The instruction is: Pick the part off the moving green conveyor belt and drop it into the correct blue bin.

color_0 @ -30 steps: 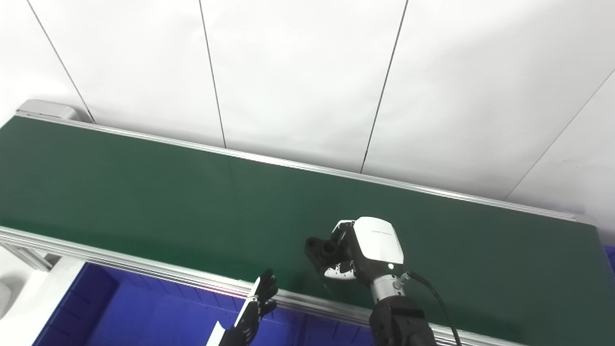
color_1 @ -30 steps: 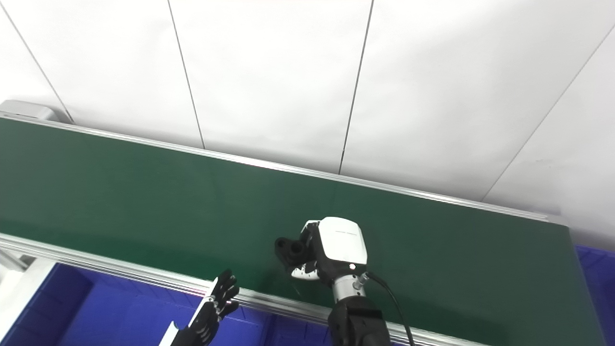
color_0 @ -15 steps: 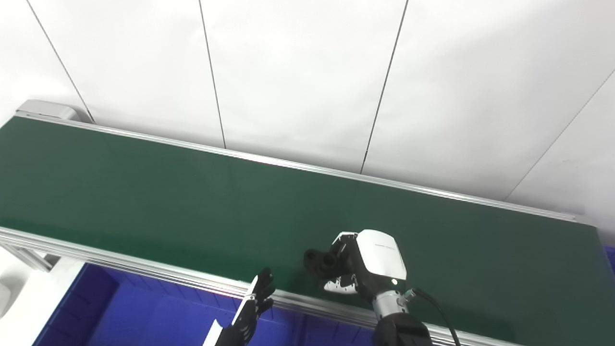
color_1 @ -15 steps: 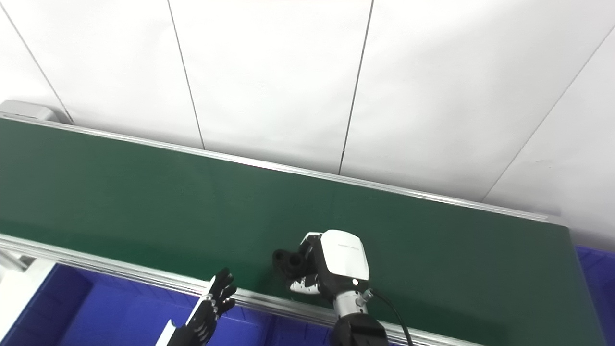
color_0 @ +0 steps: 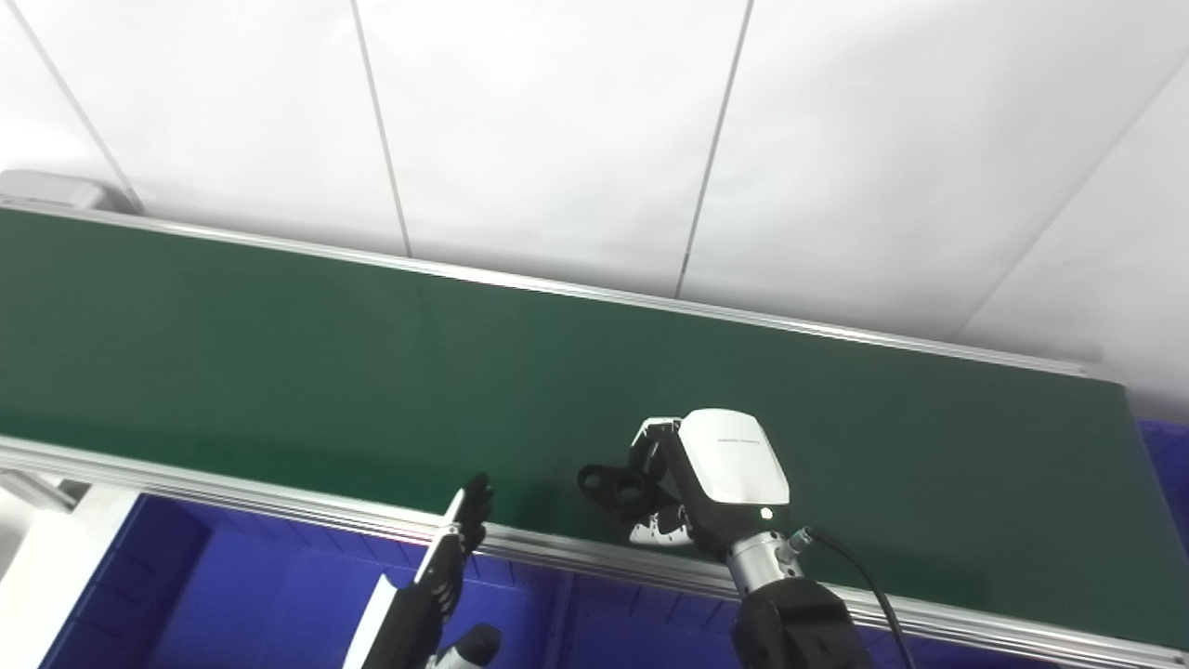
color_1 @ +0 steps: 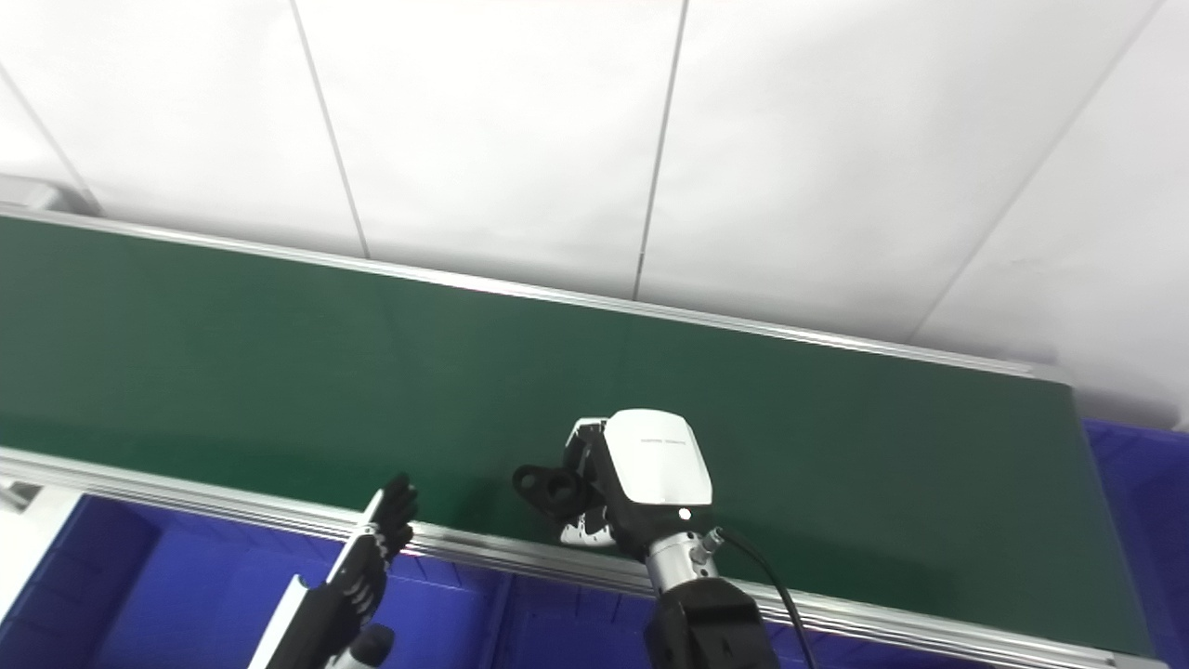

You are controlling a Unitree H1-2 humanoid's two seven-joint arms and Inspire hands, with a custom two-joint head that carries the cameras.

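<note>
Plenty of open room is left on the green conveyor belt (color_0: 279,372): its whole surface to the left and to the right of the right hand (color_0: 687,483) is bare, so it can be crossed freely. The only thing found over the belt is that hand, closed on a black part (color_0: 608,483) near the front edge. The way down to the blue bin (color_0: 232,604) is barred by the aluminium front rail (color_0: 232,497), which has to be cleared first. Part of the bin's opening is taken up by the left hand (color_0: 455,548), held with fingers straight right at the rail. Behind the belt, passage is closed off by the white wall (color_0: 557,139).
</note>
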